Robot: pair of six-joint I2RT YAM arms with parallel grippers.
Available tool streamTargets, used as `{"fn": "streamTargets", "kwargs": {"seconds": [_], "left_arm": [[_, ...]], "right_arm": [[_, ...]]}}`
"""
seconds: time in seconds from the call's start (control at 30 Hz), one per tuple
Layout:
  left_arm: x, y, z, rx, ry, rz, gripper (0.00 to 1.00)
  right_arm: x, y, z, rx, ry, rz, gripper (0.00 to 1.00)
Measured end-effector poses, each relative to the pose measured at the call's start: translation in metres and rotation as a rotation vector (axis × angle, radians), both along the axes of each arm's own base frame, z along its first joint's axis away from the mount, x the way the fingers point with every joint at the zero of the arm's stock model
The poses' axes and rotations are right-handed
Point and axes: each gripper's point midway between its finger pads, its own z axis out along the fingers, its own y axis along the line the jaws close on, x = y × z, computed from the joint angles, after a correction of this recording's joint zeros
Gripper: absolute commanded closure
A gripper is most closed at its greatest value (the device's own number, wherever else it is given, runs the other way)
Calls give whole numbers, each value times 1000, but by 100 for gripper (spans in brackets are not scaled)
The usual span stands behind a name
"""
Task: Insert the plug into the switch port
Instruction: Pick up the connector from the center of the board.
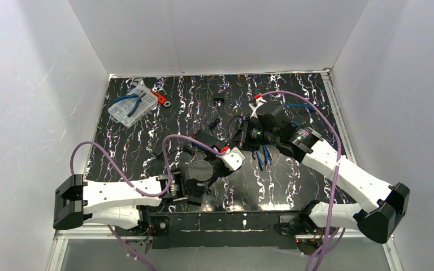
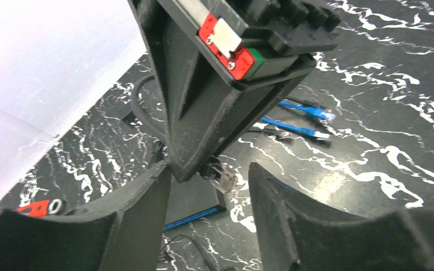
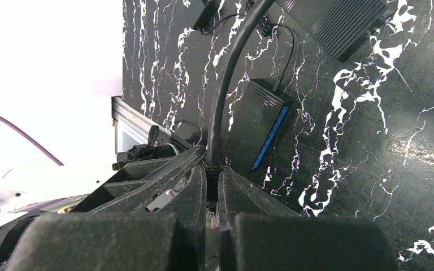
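Observation:
My right gripper (image 3: 212, 166) is shut on a black cable (image 3: 220, 96) just behind its clear plug (image 2: 221, 175). In the left wrist view that plug sticks out under the right gripper's fingertips, high above the table. It hangs between the spread fingers (image 2: 282, 197) of my left gripper (image 2: 210, 169), which is open and touches nothing. A small black ribbed box with a blue edge stripe (image 3: 257, 127), seemingly the switch, lies flat beyond the plug (image 2: 195, 203). From above, both grippers meet mid-table, left (image 1: 229, 160) and right (image 1: 244, 138).
Two loose blue patch cables (image 2: 299, 121) lie right of the grippers. A second black ribbed box (image 3: 339, 22) sits farther off. A clear parts case with blue pliers (image 1: 131, 106) and a red piece (image 1: 159, 97) are at the back left. White walls enclose the table.

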Motion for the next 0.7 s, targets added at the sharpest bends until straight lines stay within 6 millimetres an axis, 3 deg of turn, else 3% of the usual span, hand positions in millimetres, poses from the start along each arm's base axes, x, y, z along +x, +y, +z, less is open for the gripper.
{"fn": "streamTargets", "kwargs": {"seconds": [0.37, 0.63, 0.7], "left_arm": [[5, 5, -2, 29, -31, 27, 99], [5, 5, -3, 30, -31, 30, 100], [5, 5, -3, 31, -32, 31, 100]], "right_arm": [[7, -2, 3, 16, 12, -43, 99], [8, -1, 2, 16, 14, -49, 99], [9, -1, 2, 16, 13, -49, 92]]}}
